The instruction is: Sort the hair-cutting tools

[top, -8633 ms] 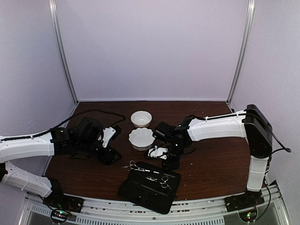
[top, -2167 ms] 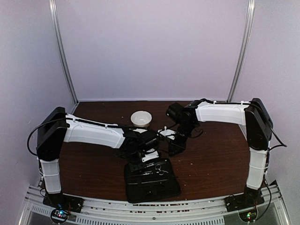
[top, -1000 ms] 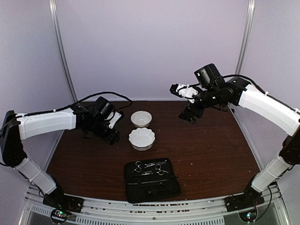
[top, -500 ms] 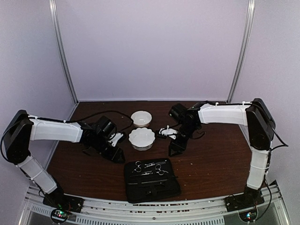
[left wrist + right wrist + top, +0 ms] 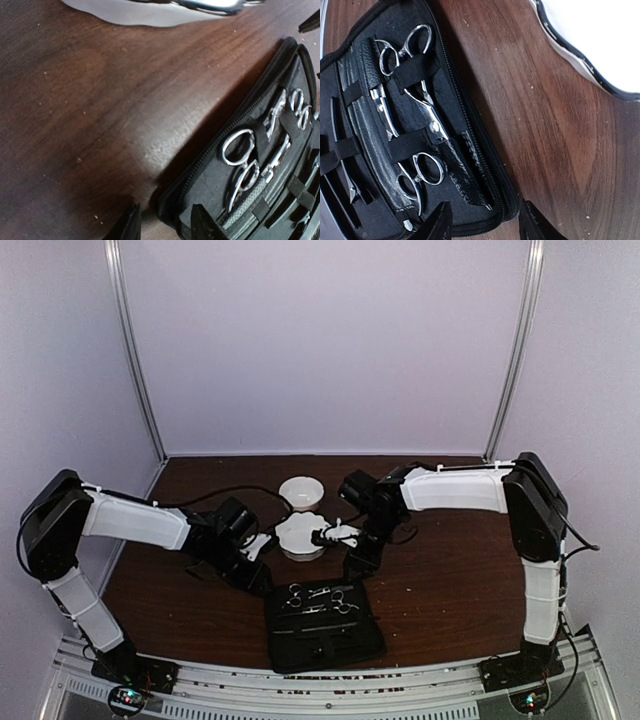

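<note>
The first scissors (image 5: 427, 110) and the second scissors (image 5: 414, 175) lie strapped side by side in the open case (image 5: 325, 640), one with its ring handles toward the left, the other with its rings the opposite way. Thin black sticks (image 5: 342, 165) sit under straps deeper inside the same case, too dark to make out clearly. The case lies flat on the table (image 5: 450, 580), close to the near edge and between the two arms. The right pincer (image 5: 485, 222) hovers low over the case's edge on the scissors' side, its fingers moderately apart with nothing between them. The left pincer (image 5: 162, 230) is down by the case's left corner, fingers also parted, gripping nothing; the corner lies just by the gap, and I cannot tell whether a finger touches it. Just beyond the case stands the scalloped bowl (image 5: 300, 532), with both pincers flanking it, and behind that the round bowl (image 5: 301, 492).
</note>
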`<act>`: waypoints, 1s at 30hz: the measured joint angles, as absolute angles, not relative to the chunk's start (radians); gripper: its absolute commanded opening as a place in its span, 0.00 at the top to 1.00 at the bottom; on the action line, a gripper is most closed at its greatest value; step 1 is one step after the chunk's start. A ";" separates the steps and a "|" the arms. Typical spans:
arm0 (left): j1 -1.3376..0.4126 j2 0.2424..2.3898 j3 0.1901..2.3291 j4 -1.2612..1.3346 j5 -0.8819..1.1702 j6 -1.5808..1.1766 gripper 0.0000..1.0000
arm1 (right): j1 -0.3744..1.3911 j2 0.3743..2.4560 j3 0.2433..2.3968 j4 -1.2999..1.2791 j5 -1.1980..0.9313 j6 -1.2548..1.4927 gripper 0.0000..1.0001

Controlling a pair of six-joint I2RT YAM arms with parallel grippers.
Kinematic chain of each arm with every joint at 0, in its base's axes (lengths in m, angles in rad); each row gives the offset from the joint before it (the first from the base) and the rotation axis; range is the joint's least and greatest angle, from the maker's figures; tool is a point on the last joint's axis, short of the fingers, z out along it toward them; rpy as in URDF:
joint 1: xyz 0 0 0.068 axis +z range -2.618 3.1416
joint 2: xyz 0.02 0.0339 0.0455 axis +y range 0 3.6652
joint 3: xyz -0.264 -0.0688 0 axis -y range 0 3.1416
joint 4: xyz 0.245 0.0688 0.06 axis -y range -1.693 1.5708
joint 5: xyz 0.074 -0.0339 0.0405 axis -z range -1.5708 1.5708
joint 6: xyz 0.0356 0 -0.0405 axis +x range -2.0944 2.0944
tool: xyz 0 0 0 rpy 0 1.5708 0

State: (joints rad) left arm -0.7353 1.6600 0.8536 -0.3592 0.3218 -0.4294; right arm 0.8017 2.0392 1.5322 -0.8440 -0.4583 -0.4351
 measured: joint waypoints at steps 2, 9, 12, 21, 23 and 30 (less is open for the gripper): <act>-0.737 1.677 0.867 -0.359 0.315 -0.433 0.73 | 0.802 2.041 1.532 -0.846 -0.449 -0.433 0.52; -0.743 1.718 0.904 -0.341 0.311 -0.440 1.00 | 0.801 2.041 1.532 -0.846 -0.418 -0.434 0.53; -0.761 1.714 0.911 -0.334 0.287 -0.434 1.00 | 0.793 2.036 1.532 -0.851 -0.399 -0.439 0.53; -1.040 1.381 0.760 -0.114 -0.054 -0.382 1.00 | 0.771 1.868 1.526 -0.884 -0.416 -0.480 0.46; -1.058 1.367 0.749 -0.059 -0.085 -0.377 1.00 | 0.770 1.824 1.526 -0.891 -0.447 -0.495 0.46; -1.047 1.408 0.738 -0.020 -0.159 -0.376 1.00 | 0.775 1.805 1.534 -0.954 -0.582 -0.542 0.46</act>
State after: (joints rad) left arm -1.0470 1.4082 0.7376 -0.0196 -0.1593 -0.3759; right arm 0.7746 1.8050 1.5341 -0.9539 -0.5819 -0.5415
